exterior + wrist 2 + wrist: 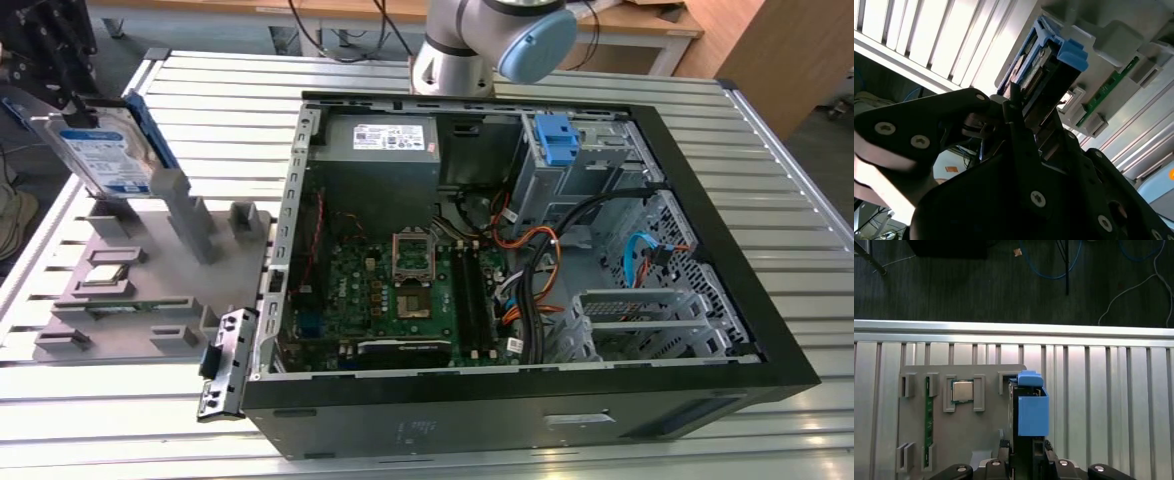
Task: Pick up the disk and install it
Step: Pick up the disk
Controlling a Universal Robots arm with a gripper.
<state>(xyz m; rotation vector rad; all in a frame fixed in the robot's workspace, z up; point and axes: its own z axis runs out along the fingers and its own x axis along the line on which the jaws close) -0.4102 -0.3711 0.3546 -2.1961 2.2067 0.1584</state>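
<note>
- At the exterior view's upper left, the black gripper (pixel 70 105) is clamped on the disk (pixel 114 150), with its fingers (pixel 1016 130) closed against it.
- The disk, silver in a blue carrier, hangs tilted over the grey fixture plate (pixel 147 290).
- A processor chip (pixel 962 390) and a green memory stick (pixel 929 412) sit on the plate.
- Toward the exterior view's right, an open computer case (pixel 534 400) lies on the slatted table (pixel 787 150).

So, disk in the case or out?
Out. The disk stands on edge in the tool, at the grey fixture, outside the open case.
</note>
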